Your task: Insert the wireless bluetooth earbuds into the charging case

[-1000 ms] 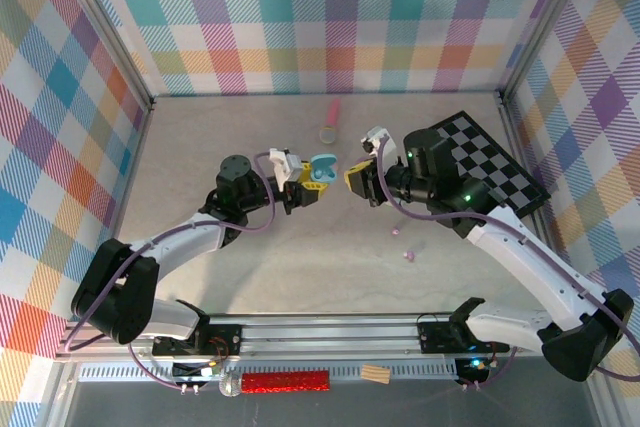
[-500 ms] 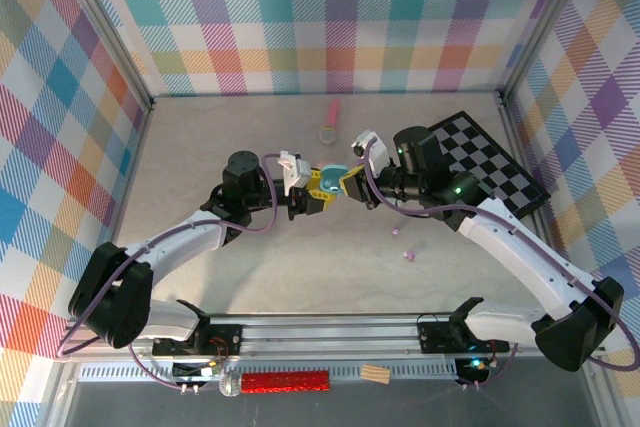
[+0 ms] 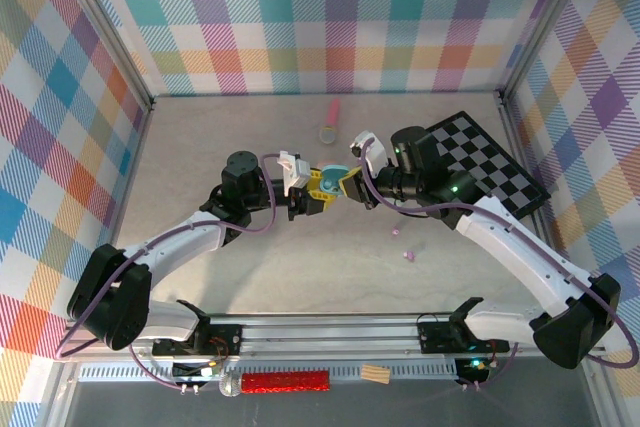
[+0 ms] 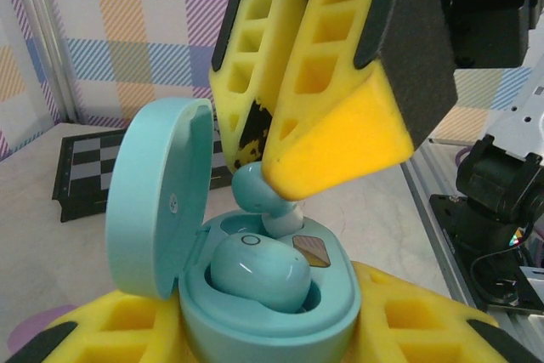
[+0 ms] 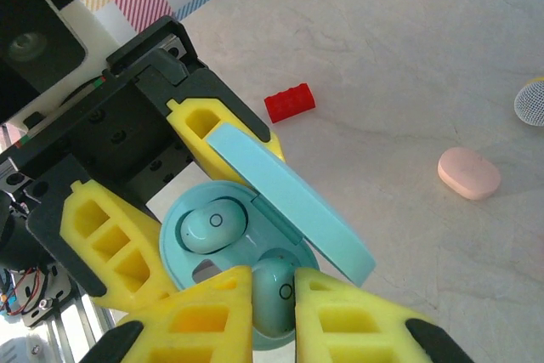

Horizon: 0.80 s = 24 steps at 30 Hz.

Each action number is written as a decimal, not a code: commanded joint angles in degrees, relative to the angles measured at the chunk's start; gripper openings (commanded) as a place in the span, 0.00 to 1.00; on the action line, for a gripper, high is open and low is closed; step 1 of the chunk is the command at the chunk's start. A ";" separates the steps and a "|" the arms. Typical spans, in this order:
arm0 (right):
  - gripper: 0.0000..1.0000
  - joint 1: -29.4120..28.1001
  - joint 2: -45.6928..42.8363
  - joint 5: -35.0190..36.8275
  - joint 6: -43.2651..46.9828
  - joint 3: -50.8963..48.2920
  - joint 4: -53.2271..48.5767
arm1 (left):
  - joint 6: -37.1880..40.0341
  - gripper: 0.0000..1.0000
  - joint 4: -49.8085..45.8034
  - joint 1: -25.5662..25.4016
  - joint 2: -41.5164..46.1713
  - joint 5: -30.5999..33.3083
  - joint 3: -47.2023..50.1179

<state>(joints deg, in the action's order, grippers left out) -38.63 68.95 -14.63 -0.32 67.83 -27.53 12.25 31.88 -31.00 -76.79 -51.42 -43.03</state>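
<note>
The left gripper [image 4: 263, 333] clamps the open mint case [image 4: 157, 197], 1 earbud [image 4: 255, 274] seated inside, while the right gripper [image 5: 274, 288] pinches a 2nd earbud [image 4: 253, 191] at the other socket.

Bright even light, soft faint shadows, sharp overhead view, wrist close-ups slightly blurred

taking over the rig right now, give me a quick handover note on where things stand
Left gripper: shut on the open mint charging case, lid up.
Right gripper: shut on the second earbud, with its lower end at the case's empty slot, not fully seated.
Done: first earbud sits in its slot.
Left: push the second earbud home, let go of it, then probably close the lid.
</note>
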 commanded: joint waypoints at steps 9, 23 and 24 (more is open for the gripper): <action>0.33 0.26 -0.25 -0.05 -0.04 -0.95 0.45 | -0.41 0.36 2.84 -0.46 1.41 -0.95 -2.06; 0.72 4.79 1.94 -9.20 -8.56 3.53 5.20 | -0.48 0.36 5.02 -0.37 -0.02 -1.22 -1.61; 0.72 4.79 2.91 -9.84 -8.46 4.25 5.37 | -0.24 0.36 5.12 -0.37 -0.02 -1.32 -1.51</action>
<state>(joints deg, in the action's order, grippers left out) -33.76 69.34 -20.88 -7.40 69.17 -24.01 11.62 33.41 -31.00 -76.75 -51.00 -43.22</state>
